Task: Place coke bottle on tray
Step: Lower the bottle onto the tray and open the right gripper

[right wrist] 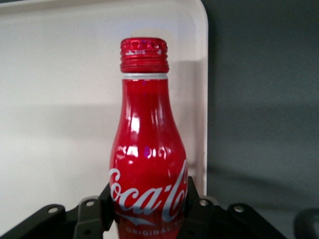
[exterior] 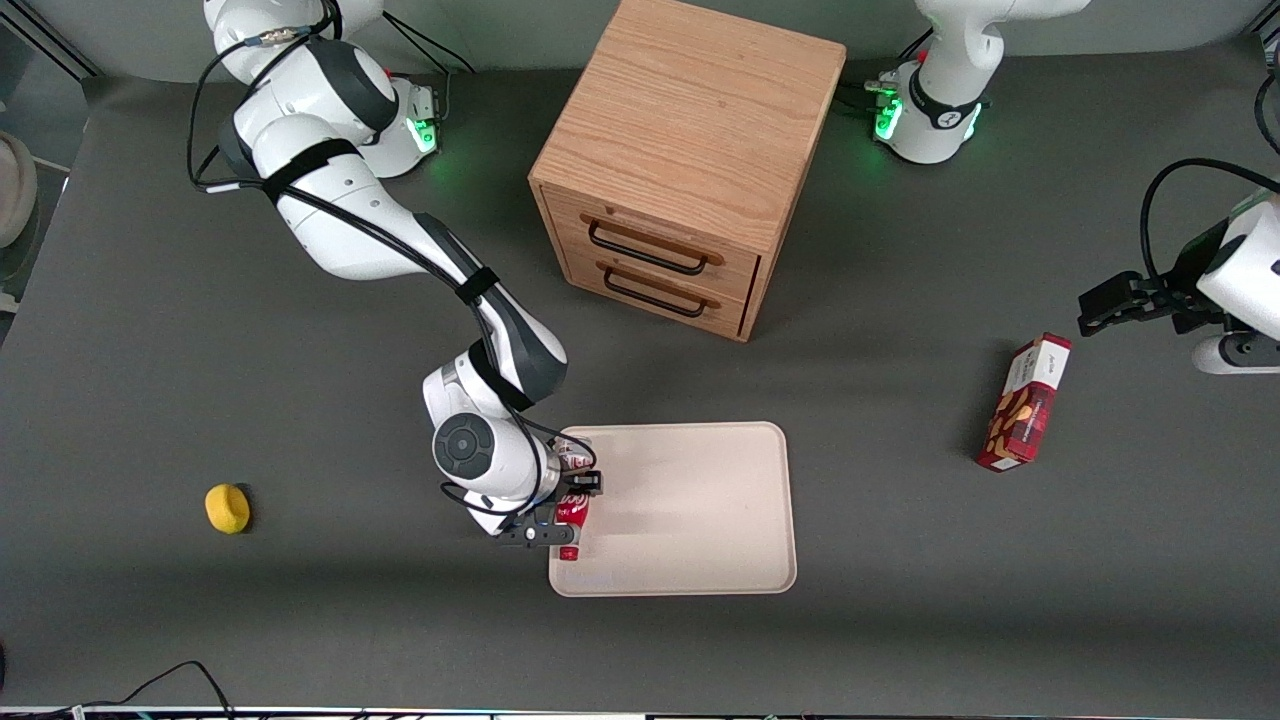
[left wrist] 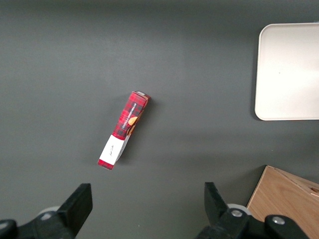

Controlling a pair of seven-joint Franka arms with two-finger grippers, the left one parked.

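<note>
My right gripper (exterior: 566, 508) is shut on the coke bottle (exterior: 572, 520), a slim red bottle with a white script logo, black fingers pressing on both sides of its body (right wrist: 147, 164). The bottle lies roughly level, its red cap (right wrist: 144, 55) pointing toward the front camera. It sits over the edge of the pale beige tray (exterior: 700, 510) that is toward the working arm's end, close to the tray's nearer corner. Whether it touches the tray surface (right wrist: 60, 99) I cannot tell.
A wooden drawer cabinet (exterior: 680, 160) stands farther from the front camera than the tray. A red snack box (exterior: 1025, 403) (left wrist: 123, 129) lies toward the parked arm's end. A small yellow object (exterior: 227, 508) rests toward the working arm's end of the grey table.
</note>
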